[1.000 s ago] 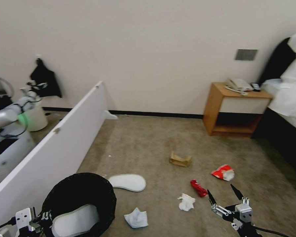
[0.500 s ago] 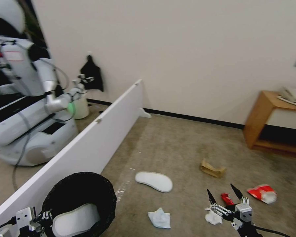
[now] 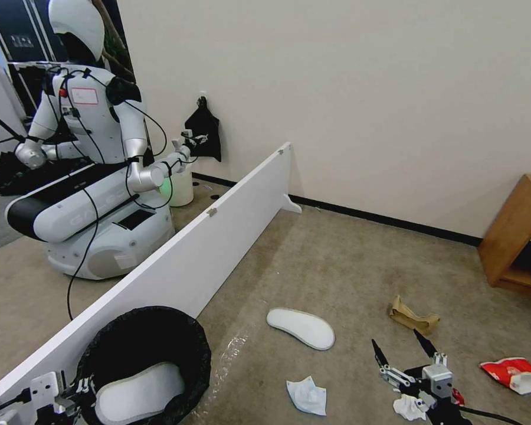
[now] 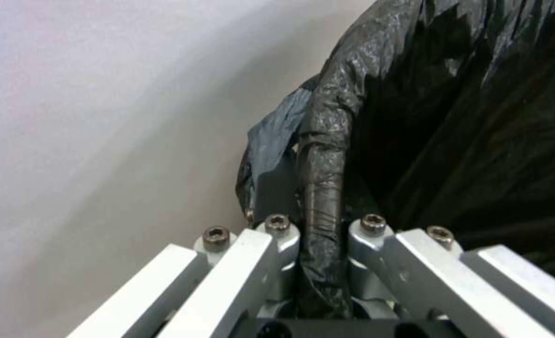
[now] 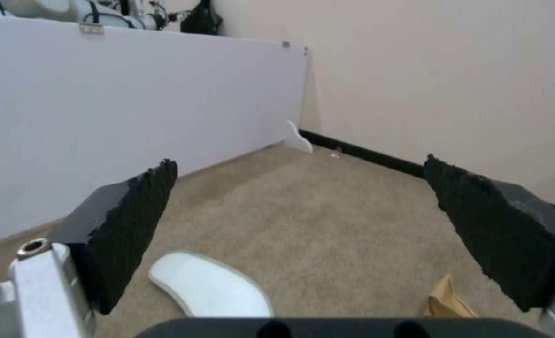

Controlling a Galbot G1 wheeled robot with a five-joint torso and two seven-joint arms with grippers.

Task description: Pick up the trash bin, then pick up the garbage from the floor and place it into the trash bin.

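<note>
The trash bin (image 3: 144, 348), lined with a black bag, hangs at my lower left with a white slipper (image 3: 137, 385) lying inside. My left gripper (image 3: 62, 398) is shut on the bin's bag-covered rim (image 4: 322, 188), and the left wrist view shows that gripper (image 4: 320, 230) clamping it. My right gripper (image 3: 396, 341) stands open high above the carpet, over a crumpled tissue (image 3: 408, 407). Garbage on the floor: another white slipper (image 3: 301, 327), a tissue (image 3: 307, 396), folded cardboard (image 3: 413, 319), a red-and-white wrapper (image 3: 512, 375). The right wrist view shows the open gripper (image 5: 299, 162), the slipper (image 5: 209, 286) and the cardboard (image 5: 448, 300).
A long white partition board (image 3: 218, 242) runs from my left toward the wall. Behind it stands another robot (image 3: 94, 177) beside a white bucket with a green glow (image 3: 180, 188). A wooden nightstand (image 3: 513, 236) sits at the right. Open carpet lies ahead.
The camera has turned left, so the floor litter, board and nightstand slid right in the picture and the other robot came into view. Both grippers keep their pose.
</note>
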